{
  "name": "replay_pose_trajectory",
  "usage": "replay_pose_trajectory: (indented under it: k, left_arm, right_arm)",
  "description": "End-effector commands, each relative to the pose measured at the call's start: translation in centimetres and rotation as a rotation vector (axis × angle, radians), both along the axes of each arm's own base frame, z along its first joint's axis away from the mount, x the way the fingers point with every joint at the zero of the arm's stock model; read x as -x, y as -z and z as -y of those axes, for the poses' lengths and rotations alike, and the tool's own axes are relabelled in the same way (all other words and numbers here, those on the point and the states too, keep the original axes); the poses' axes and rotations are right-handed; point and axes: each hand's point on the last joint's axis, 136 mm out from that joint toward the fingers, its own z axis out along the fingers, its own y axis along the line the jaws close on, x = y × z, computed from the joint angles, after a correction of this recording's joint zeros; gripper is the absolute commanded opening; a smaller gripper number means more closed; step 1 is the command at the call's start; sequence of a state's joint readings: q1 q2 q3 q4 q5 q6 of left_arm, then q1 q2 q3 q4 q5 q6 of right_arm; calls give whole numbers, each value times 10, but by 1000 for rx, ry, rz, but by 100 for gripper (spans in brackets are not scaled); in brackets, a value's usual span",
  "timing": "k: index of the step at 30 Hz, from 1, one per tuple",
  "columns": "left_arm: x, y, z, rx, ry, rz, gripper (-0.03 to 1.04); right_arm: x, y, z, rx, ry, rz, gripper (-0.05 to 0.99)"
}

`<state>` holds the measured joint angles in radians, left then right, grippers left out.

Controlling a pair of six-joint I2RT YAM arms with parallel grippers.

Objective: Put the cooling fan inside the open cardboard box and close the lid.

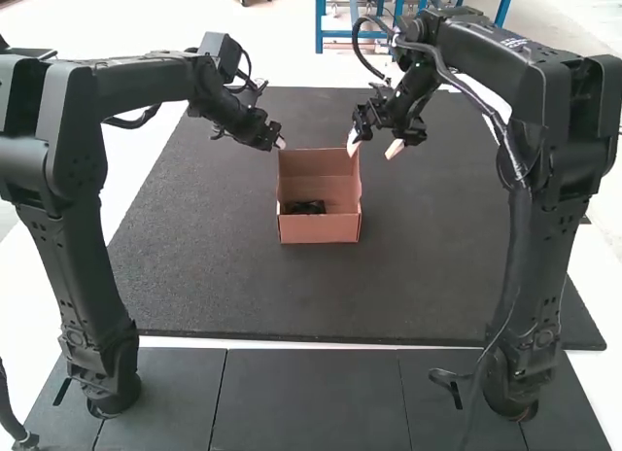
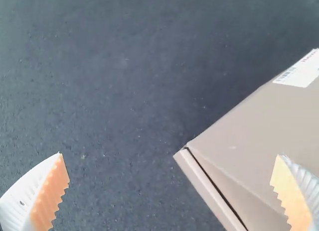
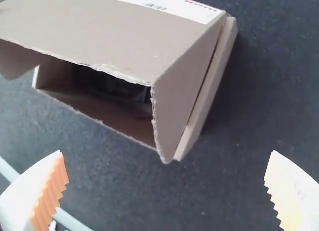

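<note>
High view: with the cooling fan (image 1: 309,207) in the cardboard box (image 1: 319,225), our left hand (image 1: 273,140) and right hand (image 1: 373,148), both spread apart, flank the upright lid (image 1: 316,163), which we judge needs folding shut next.

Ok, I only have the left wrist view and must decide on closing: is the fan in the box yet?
Observer: Yes, a dark thing, likely the cooling fan, lies inside the cardboard box.
Operator: And the lid?
Observer: The lid is open, raised at the box's far side.
Operator: Where's the right gripper?
Observer: The right gripper hangs open by the lid's right top corner.
</note>
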<state>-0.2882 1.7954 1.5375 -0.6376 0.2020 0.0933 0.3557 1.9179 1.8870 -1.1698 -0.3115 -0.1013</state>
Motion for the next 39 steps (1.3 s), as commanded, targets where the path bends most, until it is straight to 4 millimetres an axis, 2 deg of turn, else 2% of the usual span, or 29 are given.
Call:
replay_pose_trajectory:
  k: [1,12,23,32,39]
  left_arm:
    - [-5,-15,7,6,16,41,96]
    - [12,3,12,-15,42,-28,96]
    - [35,46,5,-41,47,-129,96]
    - [49,62,10,-58,69,-162,96]
    - [63,79,23,-68,107,-180,96]
  right_arm:
    - [3,-43,0,-57,-4,96,90]
    - [8,-49,2,-62,-3,106,90]
    - [18,-59,4,-79,-5,141,90]
    - [24,-62,7,-97,-3,198,90]
    - [32,-58,10,-94,-2,183,90]
